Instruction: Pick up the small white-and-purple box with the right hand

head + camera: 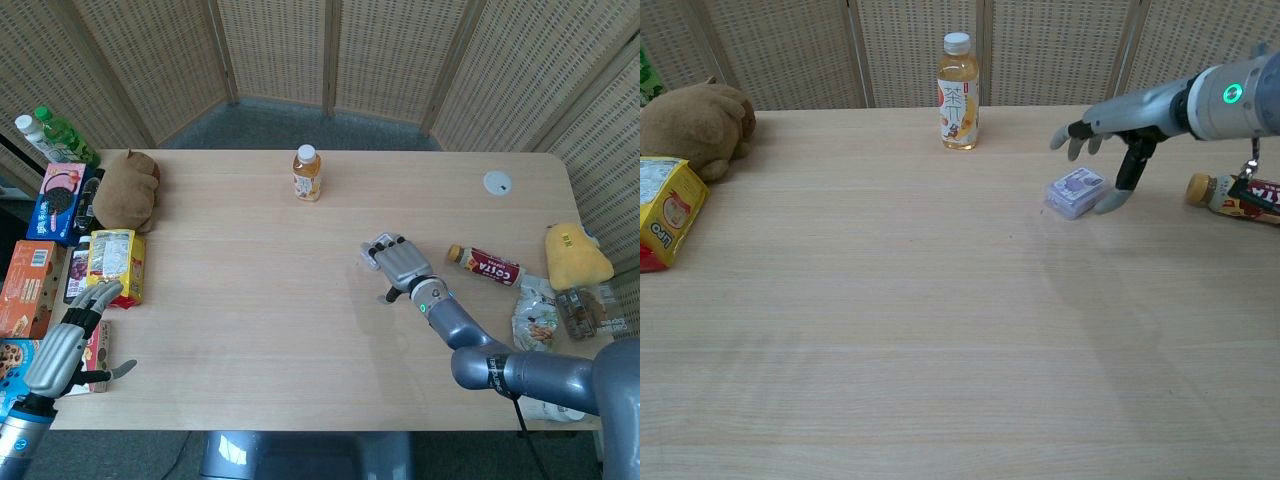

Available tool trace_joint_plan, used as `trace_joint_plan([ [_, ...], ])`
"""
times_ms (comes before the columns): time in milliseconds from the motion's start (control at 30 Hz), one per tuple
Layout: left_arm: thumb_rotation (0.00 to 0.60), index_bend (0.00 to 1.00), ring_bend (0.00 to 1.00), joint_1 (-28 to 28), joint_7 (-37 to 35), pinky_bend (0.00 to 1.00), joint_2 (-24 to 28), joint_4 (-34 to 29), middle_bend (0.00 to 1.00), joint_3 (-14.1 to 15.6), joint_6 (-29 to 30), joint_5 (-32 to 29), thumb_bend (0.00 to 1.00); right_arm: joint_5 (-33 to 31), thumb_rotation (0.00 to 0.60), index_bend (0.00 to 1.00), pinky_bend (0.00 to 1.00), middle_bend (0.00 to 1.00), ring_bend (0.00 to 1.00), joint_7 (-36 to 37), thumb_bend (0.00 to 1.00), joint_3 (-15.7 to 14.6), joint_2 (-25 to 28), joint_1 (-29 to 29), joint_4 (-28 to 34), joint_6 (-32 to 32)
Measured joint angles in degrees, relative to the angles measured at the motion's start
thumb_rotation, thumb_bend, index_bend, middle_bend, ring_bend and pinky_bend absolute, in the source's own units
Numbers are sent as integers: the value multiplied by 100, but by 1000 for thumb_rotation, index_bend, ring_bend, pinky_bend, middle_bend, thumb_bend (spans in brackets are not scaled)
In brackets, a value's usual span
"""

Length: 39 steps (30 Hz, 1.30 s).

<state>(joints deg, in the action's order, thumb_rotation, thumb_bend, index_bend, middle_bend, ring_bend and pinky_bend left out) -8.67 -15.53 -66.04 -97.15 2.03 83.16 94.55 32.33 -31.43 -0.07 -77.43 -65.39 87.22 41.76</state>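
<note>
The small white-and-purple box (1075, 192) lies flat on the table, right of centre. My right hand (1122, 128) hovers just above it with fingers spread and lifted off the box. Its thumb (1118, 192) points down beside the box's right end; whether it touches is unclear. From the head camera, the right hand (398, 262) covers most of the box. My left hand (62, 346) is at the table's left edge, fingers apart, holding nothing.
A tea bottle (958, 92) stands behind and left of the box. A red-labelled bottle (1240, 195) lies to the right. A brown plush toy (127, 187), a yellow snack bag (117, 265) and boxes line the left edge; snack packs (578, 255) sit right.
</note>
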Motion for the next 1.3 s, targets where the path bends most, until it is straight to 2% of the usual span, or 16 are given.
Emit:
trace_joint_plan([
  [67,600,0,0,29,44,0,3,-26,0,18,32,3,188,-145,504,0,0,91,56,-289,230,-56,19,-62,73,299],
  [167,600,0,0,76,115,0,28,-79,0,43,65,-24,186,54,511,0,0,0,0,-275,233,-71,-92,-83,-239,289],
  [367,600,0,0,130,220,0,101,-179,0,58,100,-87,185,1208,596,0,0,0,0,437,244,-16,-614,25,-1533,-141],
  [533,600,0,0,124,306,0,140,-260,0,48,71,-117,188,2360,600,0,0,0,0,1395,251,43,-1218,158,-2749,-538],
  [733,600,0,0,104,383,0,171,-338,0,21,26,-165,188,3424,600,0,0,0,0,2452,261,53,-1820,257,-3836,-892],
  [1033,600,0,0,86,413,0,176,-380,0,0,-14,-199,186,4387,600,0,0,0,0,3566,261,-40,-2311,322,-4793,-1093],
  [1233,600,0,0,105,442,0,182,-407,0,2,-5,-217,187,4772,600,0,0,0,0,4131,262,-122,-2548,316,-5279,-1217],
  [1300,600,0,0,116,451,0,188,-415,0,1,3,-231,186,4872,600,0,0,33,0,4293,268,-141,-2606,316,-5391,-1221],
])
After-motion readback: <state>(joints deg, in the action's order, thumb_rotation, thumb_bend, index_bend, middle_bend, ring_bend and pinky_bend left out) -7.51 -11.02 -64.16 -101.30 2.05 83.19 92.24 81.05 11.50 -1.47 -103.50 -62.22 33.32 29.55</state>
